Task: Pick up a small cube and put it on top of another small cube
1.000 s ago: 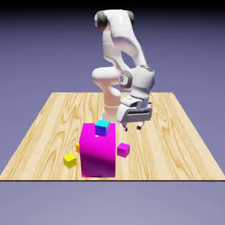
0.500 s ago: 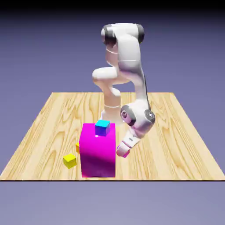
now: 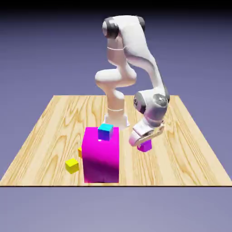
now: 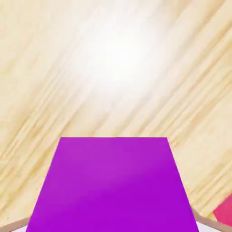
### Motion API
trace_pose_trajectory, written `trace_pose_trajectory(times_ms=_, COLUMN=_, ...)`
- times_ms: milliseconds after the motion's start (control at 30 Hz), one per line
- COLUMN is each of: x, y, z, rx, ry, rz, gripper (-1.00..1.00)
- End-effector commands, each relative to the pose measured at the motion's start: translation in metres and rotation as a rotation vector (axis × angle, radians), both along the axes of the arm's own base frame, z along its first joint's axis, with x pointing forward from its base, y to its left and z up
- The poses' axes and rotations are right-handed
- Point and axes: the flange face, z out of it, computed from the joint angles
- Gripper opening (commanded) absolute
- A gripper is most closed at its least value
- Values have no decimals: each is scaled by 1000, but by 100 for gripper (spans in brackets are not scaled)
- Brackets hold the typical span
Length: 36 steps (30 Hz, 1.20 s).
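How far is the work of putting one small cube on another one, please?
Already done: the small purple cube is gripped; it fills the space between the fingertips in the hand view. In hand: the gripper holds it to the exterior view's right of the big magenta block. Left: carrying it over another small cube, perhaps the yellow one, setting it on top and letting go; nothing is stacked on the yellow cube.

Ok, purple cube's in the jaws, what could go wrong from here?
The gripper holds the purple cube near the big magenta block, so a sideways move toward the yellow cube could clip it. That might also knock off the blue cube on top. The orange cube is mostly hidden behind the block, so it's easily bumped unseen.
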Motion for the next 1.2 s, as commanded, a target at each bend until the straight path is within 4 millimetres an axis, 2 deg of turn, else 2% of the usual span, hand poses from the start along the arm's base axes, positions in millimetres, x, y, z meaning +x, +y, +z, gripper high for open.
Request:
trace_pose_trajectory(times_ms=0, x=3, y=4, z=5, rx=21, ry=-14, rz=-60, gripper=-100)
trace_pose_trajectory(times_ms=100, x=38, y=-16, z=28, rx=116, ry=-76, rz=-268, gripper=-100)
trace_pose_trajectory(times_ms=233, x=82, y=-52, z=61, rx=242, ry=-161, rz=-543, gripper=-100)
trace_pose_trajectory(times_ms=367, x=119, y=-97, z=97, rx=367, ry=-249, rz=-816, gripper=-100)
trace_pose_trajectory(times_ms=500, x=147, y=-151, z=133, rx=491, ry=-337, rz=-1084, gripper=-100)
trace_pose_trajectory(times_ms=700, x=128, y=-237, z=136, rx=457, ry=-357, rz=-1398, gripper=-100)
trace_pose_trajectory(times_ms=900, x=96, y=-318, z=140, rx=449, ry=-367, rz=-1716, gripper=-100)
trace_pose_trajectory(times_ms=1067, x=61, y=-367, z=137, rx=436, ry=-347, rz=-1929, gripper=-100)
trace_pose_trajectory(times_ms=1167, x=41, y=-379, z=127, rx=405, ry=-309, rz=-1994, gripper=-100)
